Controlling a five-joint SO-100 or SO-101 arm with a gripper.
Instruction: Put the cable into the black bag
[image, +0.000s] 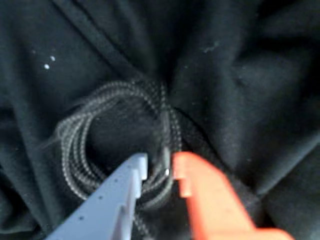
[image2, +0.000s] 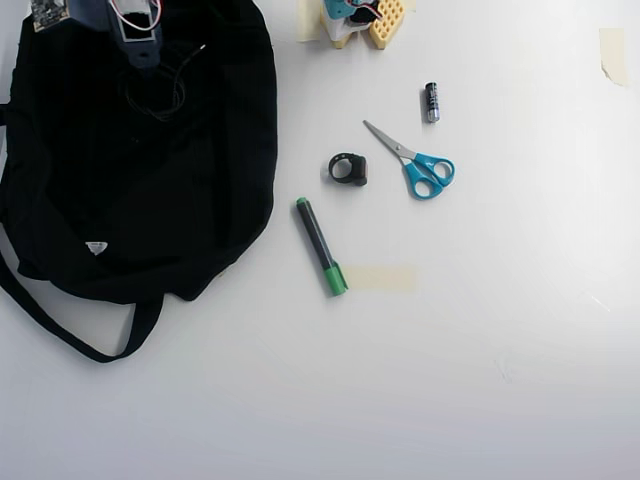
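While my gripper (image: 160, 167) hangs low over dark cloth in the wrist view, its two fingers, one pale blue (image: 131, 172) and one orange (image: 192, 172), stand a narrow gap apart with a strand of the cable (image: 75, 145) running between them; whether they press on that strand or merely straddle it I cannot tell. I count one cable: a thin black braided cord wound into several loops, a little blurred, its coil lying on the folds of the black bag (image: 240, 80) to the left of my fingertips. A slim plug with a shiny tip shows between my fingertips.

Farther off, the overhead view shows the same bag (image2: 210, 150) spread at the upper left of the white table (image2: 480, 380), one bag only, with one small white label (image2: 95, 247) near its lower edge and one long thin strap (image2: 60, 325) looping out below it. My arm enters at the top over the bag, and the cable (image2: 178, 95) appears as a faint thin loop on the fabric just beneath it.

To the right of the bag I count one green-capped marker (image2: 320, 245), one strip of tape (image2: 380, 277) touching its tip, one small black ring-shaped object (image2: 348, 169), one pair of blue-handled scissors (image2: 412, 162), and one small battery (image2: 431, 102).
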